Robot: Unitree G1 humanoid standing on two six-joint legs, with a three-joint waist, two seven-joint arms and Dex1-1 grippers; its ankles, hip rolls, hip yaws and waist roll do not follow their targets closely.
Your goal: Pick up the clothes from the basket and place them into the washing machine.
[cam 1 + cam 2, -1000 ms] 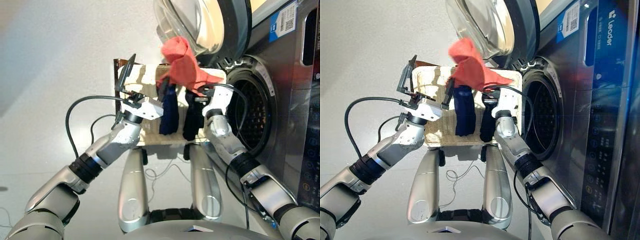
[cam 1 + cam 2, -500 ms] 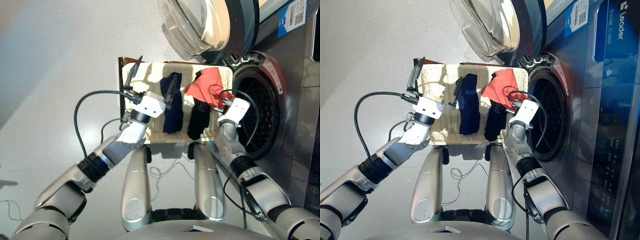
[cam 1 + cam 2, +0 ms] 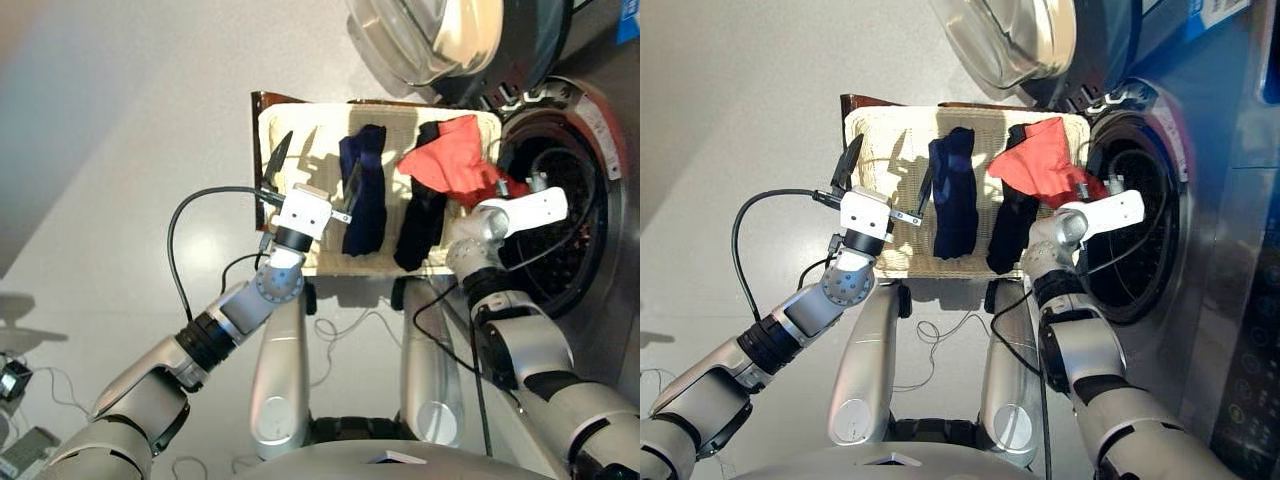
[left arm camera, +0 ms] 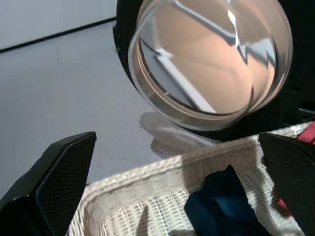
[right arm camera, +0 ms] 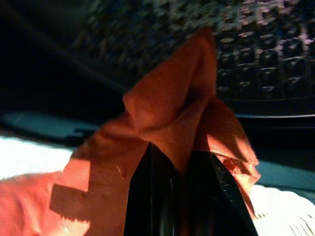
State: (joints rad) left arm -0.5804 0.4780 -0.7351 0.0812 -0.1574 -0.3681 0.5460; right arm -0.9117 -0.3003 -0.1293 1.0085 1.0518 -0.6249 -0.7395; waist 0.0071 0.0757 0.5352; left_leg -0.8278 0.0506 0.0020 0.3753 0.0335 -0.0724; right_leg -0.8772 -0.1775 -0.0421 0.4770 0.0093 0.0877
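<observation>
The washing machine (image 3: pixel 590 200) stands at the right with its round glass door (image 3: pixel 440 40) swung open above the basket, and the metal drum (image 3: pixel 1135 235) shows dark inside the opening. The cream basket (image 3: pixel 875 160) lies on a dark brown stand just beside the machine's mouth. In it the navy cloth (image 3: pixel 365 200) lies lengthwise near the middle, and the black cloth (image 3: pixel 420 225) lies next to it on the machine's side. The orange-red cloth (image 3: pixel 450 160) hangs over the basket's rim nearest the drum, partly across the black cloth, with its end pinched in the right gripper (image 5: pixel 172 196), whose fingers are closed tight on a fold at the drum opening. The left gripper (image 3: pixel 315 180) hovers over the basket's other half, fingers spread wide and holding nothing
</observation>
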